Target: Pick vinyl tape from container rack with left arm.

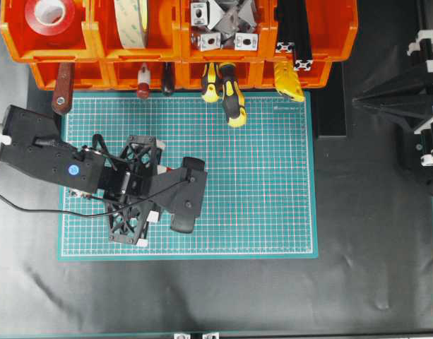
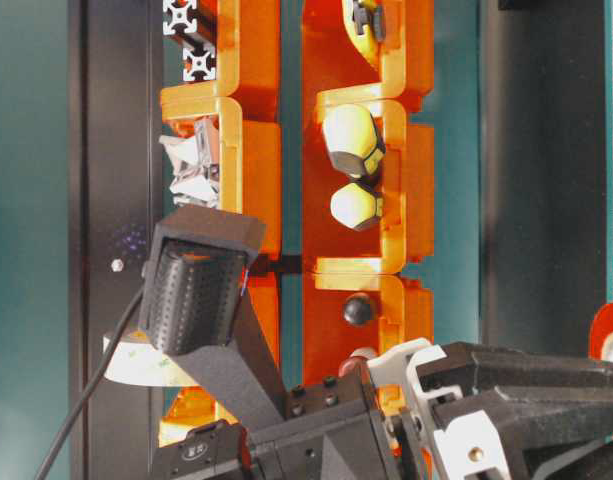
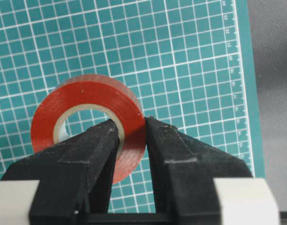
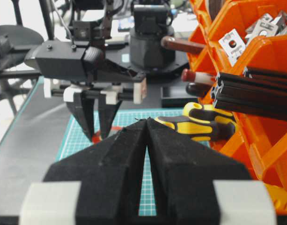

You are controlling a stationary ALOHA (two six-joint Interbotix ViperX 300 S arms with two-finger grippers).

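The vinyl tape [image 3: 87, 96] is a glossy red roll with a pale core, low over the green cutting mat [image 3: 180, 56]. My left gripper [image 3: 131, 123] is shut on its wall, with one finger inside the core and the other against the outer face. In the right wrist view the left gripper [image 4: 100, 133] points down at the mat with a bit of the red tape [image 4: 114, 128] at its tips. The orange container rack [image 1: 95, 32] runs along the far edge. My right gripper [image 4: 147, 121] is shut and empty, off at the right side.
In the rack's bins are a second red roll [image 1: 49, 14], a cream tape roll [image 1: 131, 21], metal brackets [image 1: 223, 21] and black profiles [image 1: 294, 28]. Yellow-black screwdrivers [image 1: 230, 92] stick out of the lower tier over the mat [image 1: 273, 176].
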